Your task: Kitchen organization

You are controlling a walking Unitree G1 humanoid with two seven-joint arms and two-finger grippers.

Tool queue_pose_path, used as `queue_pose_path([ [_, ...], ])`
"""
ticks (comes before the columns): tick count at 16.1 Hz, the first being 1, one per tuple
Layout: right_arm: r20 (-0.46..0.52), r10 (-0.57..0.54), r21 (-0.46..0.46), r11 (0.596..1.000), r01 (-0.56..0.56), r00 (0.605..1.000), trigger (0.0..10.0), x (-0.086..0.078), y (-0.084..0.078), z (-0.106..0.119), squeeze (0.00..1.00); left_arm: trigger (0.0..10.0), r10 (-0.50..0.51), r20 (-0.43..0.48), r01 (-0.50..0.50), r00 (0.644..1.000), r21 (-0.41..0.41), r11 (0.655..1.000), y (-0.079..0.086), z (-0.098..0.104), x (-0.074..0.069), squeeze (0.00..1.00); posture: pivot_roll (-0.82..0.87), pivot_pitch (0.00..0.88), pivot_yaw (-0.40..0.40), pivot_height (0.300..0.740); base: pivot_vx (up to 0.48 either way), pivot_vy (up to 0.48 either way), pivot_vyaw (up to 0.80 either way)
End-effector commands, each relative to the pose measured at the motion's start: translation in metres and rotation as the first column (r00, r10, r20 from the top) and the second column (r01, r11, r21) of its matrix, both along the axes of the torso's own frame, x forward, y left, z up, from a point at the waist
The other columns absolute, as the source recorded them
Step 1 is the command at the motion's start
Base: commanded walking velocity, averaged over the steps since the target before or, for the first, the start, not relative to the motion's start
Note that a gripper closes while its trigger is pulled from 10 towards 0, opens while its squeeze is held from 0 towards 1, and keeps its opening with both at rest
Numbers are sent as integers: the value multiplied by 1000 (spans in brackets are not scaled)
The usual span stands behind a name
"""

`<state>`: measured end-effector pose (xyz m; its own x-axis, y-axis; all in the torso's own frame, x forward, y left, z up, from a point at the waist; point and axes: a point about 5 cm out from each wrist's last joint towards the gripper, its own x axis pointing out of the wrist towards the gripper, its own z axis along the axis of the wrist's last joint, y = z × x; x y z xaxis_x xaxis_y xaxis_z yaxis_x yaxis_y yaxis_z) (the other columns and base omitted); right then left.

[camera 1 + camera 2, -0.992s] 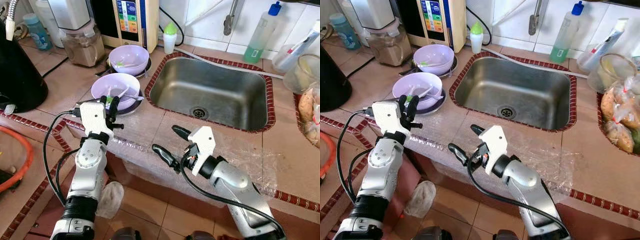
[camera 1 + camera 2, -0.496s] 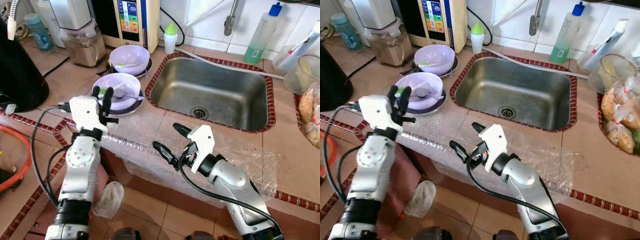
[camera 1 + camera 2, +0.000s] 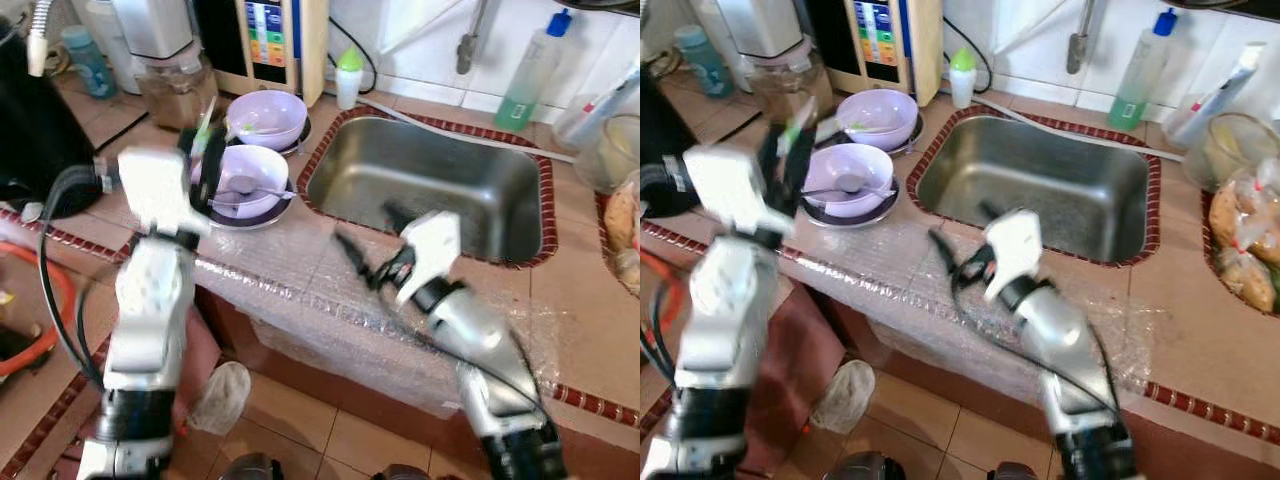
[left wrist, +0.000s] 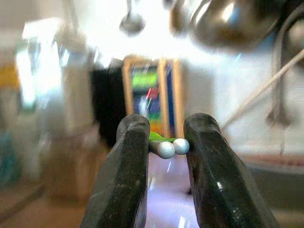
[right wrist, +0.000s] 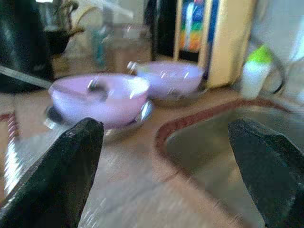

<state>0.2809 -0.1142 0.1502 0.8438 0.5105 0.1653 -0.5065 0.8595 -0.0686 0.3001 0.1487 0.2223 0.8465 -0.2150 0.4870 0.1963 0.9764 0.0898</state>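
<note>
My left gripper point(image 3: 205, 160) is raised above the near lavender bowl point(image 3: 245, 180), blurred by motion. It is shut on a thin green-handled utensil point(image 4: 166, 145); two silver round ends show between the fingers in the left wrist view. The near bowl sits on a metal plate and holds a spoon. A second lavender bowl point(image 3: 268, 115) stands behind it. My right gripper point(image 3: 372, 238) hangs open over the counter at the sink's front edge, with nothing between its fingers. The right wrist view looks toward both bowls point(image 5: 99, 97) and the sink rim point(image 5: 190, 126).
A steel sink point(image 3: 430, 190) lies right of the bowls. Clear plastic wrap point(image 3: 330, 310) covers the counter's front edge. A blender jar point(image 3: 175, 85), a microwave oven point(image 3: 275, 35), a green-capped bottle point(image 3: 348, 75) and a soap bottle point(image 3: 530, 65) line the back. A black kettle point(image 3: 35, 150) stands left.
My left gripper has lifted up from the near bowl's rim with the green utensil. My right gripper has risen and moved forward toward the sink. The camera has shifted slightly.
</note>
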Motion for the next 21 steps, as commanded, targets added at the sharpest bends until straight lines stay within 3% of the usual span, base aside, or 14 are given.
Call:
queue_pose_path([
  [1,34,-46,-6,999,46,998,10000,4,-6,5,0,0,-91,2,91,996,11,996,-12,8,0,0,-31,0,38,740,0,0,0],
  [2,74,-79,-23,996,81,994,10000,10,-11,11,0,0,-182,6,182,983,8,983,-23,18,2,0,-33,0,40,740,0,0,0],
  [4,177,-110,-135,982,134,978,10000,14,-20,20,0,0,-323,-58,327,945,68,943,-43,19,3,0,-33,0,41,740,0,0,0],
  [6,294,-112,-301,932,203,949,10000,19,-28,25,0,0,-429,-135,444,893,118,888,-59,14,2,0,-38,0,48,740,0,0,0],
  [8,319,-97,-352,911,213,943,10000,22,-34,24,0,0,-498,-178,523,849,153,838,-72,11,0,0,-42,0,49,740,0,0,0],
  [10,356,-69,-427,875,228,932,10000,22,-37,23,0,902,-545,-229,586,807,189,788,-81,6,-3,0,-48,0,55,740,0,0,0],
  [12,352,-43,-458,863,212,935,10000,23,-36,18,0,980,-561,-239,604,793,186,775,-84,6,-4,0,-50,4,60,740,0,0,0],
  [13,354,-36,-468,858,211,934,275,24,-36,16,0,1137,-573,-251,620,780,188,762,-87,4,-5,0,-48,4,61,740,0,0,0],
  [18,336,-38,-448,873,195,941,0,29,-30,14,0,2078,-569,-294,631,768,198,750,-88,-8,-7,0,-47,2,60,740,0,0,0],
  [21,312,-42,-420,890,178,949,0,32,-30,15,0,3804,-558,-313,627,769,196,754,-88,-14,-7,0,-48,2,58,740,0,0,0],
])
